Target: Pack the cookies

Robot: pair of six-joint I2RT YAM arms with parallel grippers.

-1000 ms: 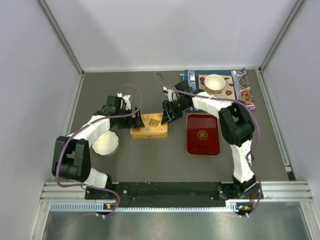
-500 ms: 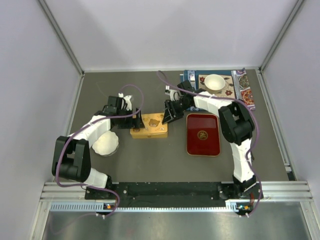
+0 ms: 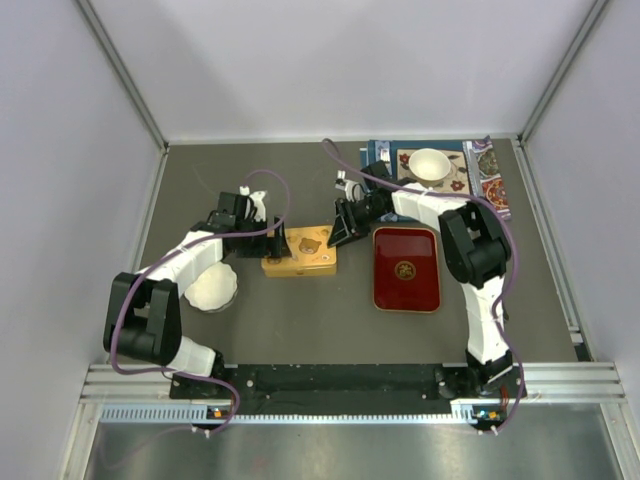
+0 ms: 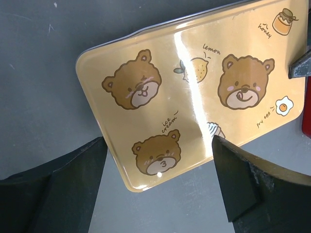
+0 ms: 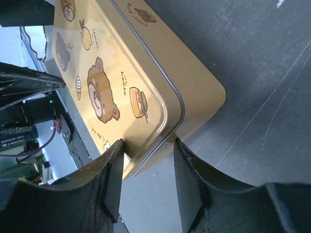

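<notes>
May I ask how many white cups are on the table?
2: the near cup by the left arm, the far cup on the patterned mat. Arms may hide others.

Left arm (image 3: 190,255), right arm (image 3: 425,205): white shell links between bulky black joint housings (image 3: 140,318). A thin purple cable (image 3: 264,172) runs along each arm in slack loops. Left gripper (image 4: 158,141): fingers (image 4: 73,189) matte black, broad, wedge-tipped, with a faintly grainy surface. Right gripper (image 5: 148,141): fingers (image 5: 192,179) also black, flat-faced, with rounded edges and a dull sheen.
</notes>
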